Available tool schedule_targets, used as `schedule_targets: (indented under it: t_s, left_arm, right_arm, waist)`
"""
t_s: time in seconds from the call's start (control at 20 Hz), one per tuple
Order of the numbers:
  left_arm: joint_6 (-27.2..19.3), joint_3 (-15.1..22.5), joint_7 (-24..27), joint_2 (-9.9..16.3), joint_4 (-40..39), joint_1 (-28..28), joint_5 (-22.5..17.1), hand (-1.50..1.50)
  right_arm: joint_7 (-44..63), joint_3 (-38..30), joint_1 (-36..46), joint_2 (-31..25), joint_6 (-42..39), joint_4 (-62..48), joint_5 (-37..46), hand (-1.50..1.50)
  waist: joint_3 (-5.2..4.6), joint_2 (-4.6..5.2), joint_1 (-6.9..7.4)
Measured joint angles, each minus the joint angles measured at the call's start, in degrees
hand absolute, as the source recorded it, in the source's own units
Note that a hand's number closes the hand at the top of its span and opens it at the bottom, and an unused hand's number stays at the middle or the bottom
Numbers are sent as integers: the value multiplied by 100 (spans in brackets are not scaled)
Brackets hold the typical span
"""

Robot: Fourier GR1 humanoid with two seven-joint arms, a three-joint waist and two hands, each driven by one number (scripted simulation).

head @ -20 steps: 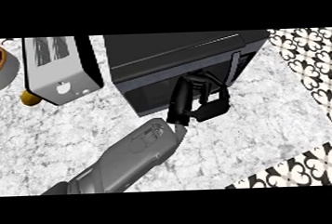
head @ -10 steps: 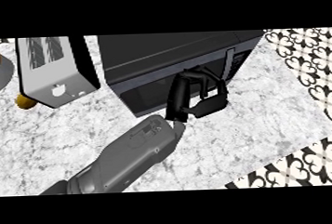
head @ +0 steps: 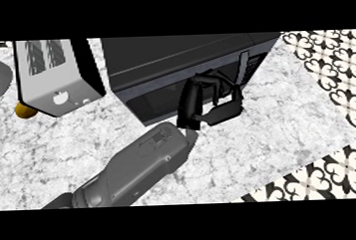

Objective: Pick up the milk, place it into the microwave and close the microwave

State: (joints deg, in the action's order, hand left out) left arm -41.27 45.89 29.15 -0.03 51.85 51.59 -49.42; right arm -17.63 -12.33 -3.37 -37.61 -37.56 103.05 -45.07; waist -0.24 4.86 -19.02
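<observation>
Head view: hand (head: pixel 206 103) against microwave (head: pixel 186 67) front.

Black microwave (head: pixel 171 62); silver toaster (head: pixel 58 79); white-grey marbled counter (head: pixel 284 128); black robot hand (head: pixel 202 103).

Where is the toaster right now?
In the head view, the toaster stands upper left on the marble counter, just left of the black microwave.

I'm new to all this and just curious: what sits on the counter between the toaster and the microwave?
Nothing, as the head view shows. The toaster and the microwave stand side by side, with only a narrow strip of bare marble counter between them.
</observation>
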Motion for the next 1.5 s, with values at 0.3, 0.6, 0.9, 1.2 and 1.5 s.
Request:
schedule_targets:
  t_s: [0.3,0.6,0.9,1.2,1.5]
  left_arm:
    - [2,14,273,0,-43,-3,-161,150]
    - [13,42,504,-1,-96,4,-300,150]
    - [82,88,694,0,-151,38,-442,150]
    - [118,135,860,0,-210,62,-574,150]
    - [175,206,959,-1,-263,111,-713,150]
  right_arm:
    - [96,-50,58,-120,-2,-14,-198,-150]
    - [186,-113,99,-249,-9,-38,-371,-150]
    - [269,-163,160,-356,12,-53,-527,-150]
    - [341,-187,233,-487,-60,-46,-718,-150]
    - [421,-119,279,-622,-253,-2,-954,-150]
  waist:
    - [8,9,-33]
    - [13,11,-60]
    - [15,22,-67]
    - [21,20,-74]
    - [26,21,-51]
